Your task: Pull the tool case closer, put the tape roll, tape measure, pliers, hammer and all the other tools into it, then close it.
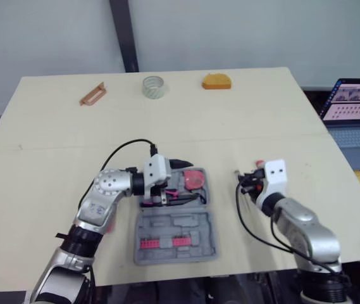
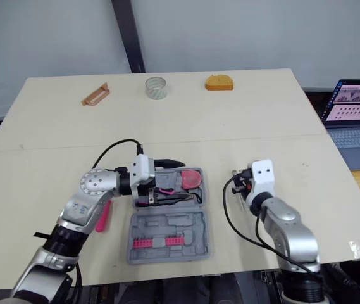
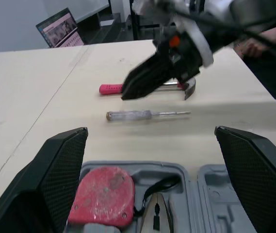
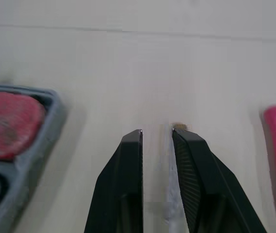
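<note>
Likely pickup target: slim screwdriver with clear plastic handle (image 3: 147,114), flat on the pale wooden table (image 1: 262,114), between the open grey plastic tool case (image 1: 143,253) and the pink-handled hammer (image 3: 109,89), roughly parallel to the hammer. Long axis fore-and-aft, handle end away from the robot. Right gripper (image 4: 156,133) poised above the handle and aligned along that axis, fingers a narrow gap apart, clamping nothing. Left gripper (image 3: 151,130) spread wide over the case, empty. Nearer arm: right. Widen, then lower astride the handle.

Left gripper (image 3: 150,131) has its fingers spread wide; right gripper (image 4: 157,132) shows a narrow gap between fingers.
</note>
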You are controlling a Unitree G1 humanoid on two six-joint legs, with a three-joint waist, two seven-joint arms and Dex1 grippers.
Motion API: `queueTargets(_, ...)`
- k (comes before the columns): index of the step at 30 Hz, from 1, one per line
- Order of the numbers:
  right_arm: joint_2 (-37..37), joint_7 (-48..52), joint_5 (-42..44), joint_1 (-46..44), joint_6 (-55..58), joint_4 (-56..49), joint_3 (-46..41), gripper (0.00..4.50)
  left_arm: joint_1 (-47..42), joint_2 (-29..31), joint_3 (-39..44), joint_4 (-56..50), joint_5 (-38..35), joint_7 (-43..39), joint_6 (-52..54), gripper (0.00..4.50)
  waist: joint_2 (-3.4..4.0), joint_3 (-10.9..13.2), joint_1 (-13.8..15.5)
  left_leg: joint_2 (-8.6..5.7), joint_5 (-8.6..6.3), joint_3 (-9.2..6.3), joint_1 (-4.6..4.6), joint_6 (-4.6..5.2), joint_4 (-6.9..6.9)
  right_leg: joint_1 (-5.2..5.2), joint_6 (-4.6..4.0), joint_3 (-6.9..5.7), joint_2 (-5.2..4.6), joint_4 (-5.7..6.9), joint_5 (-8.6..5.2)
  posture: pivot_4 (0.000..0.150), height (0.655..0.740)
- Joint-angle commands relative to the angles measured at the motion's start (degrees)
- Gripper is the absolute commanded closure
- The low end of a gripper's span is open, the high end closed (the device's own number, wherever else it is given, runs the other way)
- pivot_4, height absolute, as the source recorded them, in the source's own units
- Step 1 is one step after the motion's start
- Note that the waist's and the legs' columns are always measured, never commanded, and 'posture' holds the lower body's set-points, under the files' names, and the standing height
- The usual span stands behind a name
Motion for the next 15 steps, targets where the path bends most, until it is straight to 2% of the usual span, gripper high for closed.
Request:
queueTargets(1,-4.0,5.7,4.4,-2.4,4.7,-4.1,1.6,3.46,1.9,1.7,2.3,-5.1,-1.2,1.1,1.2,0.0,0.0,0.0,0.0,0.0,0.0,0.0,0.0,0.0,0.01,0.0,0.0,0.0,0.0,0.0,0.0,0.15,0.74)
queueTargets(10,-10.2,13.6,5.8,-8.3,6.0,-2.0,9.1,3.46,5.8,4.5,5.9,-9.5,-2.3,3.1,3.1,0.0,0.0,0.0,0.1,0.0,-0.01,0.0,-0.04,0.02,0.03,0.0,0.01,0.0,-0.01,-0.03,0.01,0.15,0.74)
queueTargets(15,-15.4,21.4,5.1,-14.7,5.2,-3.3,17.5,3.46,13.5,9.0,12.4,-13.8,-5.1,2.0,2.5,0.0,0.03,0.0,-0.6,0.0,-0.02,0.0,-0.03,0.03,0.0,-0.02,0.01,0.0,0.0,-0.06,0.01,0.15,0.74)
